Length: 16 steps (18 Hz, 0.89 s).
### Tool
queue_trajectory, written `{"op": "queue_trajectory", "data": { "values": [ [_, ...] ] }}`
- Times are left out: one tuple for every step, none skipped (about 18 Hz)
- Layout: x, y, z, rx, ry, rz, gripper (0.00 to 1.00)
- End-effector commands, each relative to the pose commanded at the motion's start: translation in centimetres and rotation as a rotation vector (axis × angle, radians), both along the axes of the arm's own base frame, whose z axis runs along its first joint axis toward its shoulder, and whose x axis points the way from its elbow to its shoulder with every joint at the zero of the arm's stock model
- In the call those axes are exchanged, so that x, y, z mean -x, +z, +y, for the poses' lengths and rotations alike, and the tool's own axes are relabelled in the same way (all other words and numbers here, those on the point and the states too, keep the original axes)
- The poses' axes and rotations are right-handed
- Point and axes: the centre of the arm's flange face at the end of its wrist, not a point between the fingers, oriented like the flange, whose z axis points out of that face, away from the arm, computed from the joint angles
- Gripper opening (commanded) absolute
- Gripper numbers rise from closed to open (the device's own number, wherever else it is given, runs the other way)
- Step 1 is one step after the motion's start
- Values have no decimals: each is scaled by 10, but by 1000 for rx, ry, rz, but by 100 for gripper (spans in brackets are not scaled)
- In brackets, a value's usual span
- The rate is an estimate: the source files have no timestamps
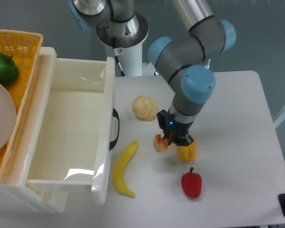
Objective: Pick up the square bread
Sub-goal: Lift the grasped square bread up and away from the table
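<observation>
White table (237,109), mid-surface: I read my gripper (172,141) as clamped on the square bread (160,142), tilted, apparently clear of the surface.

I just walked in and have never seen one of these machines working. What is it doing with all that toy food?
The grey and blue robot arm is picking up the small orange-red toy toast slice. Its hand grips the slice, which seems lifted off the white table, close to the yellow toy pepper. A round beige bun, a yellow banana and a red pepper lie untouched, beside an open white drawer.
</observation>
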Motion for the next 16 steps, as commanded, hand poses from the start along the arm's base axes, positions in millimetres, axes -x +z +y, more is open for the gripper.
{"op": "queue_trajectory", "data": {
  "values": [
    [3,10,-7,-8,12,13,30],
    [5,12,-12,-9,21,16,30],
    [5,12,-14,-5,23,12,28],
    [7,16,-19,-5,32,12,26],
    [7,24,-25,-6,40,18,25],
    [8,32,-31,-11,47,23,25],
    [6,34,-32,-8,46,18,25],
    [6,34,-33,-4,44,13,24],
    [6,34,-34,-4,46,13,24],
    [6,33,-35,-3,48,11,24],
    [5,32,-34,-1,46,8,24],
    [5,32,-35,0,47,9,24],
    [5,31,-35,-1,48,6,24],
    [5,32,-35,-1,48,8,24],
    [5,32,-35,-1,46,8,24],
    [5,32,-36,-1,48,8,24]
  ]
}}
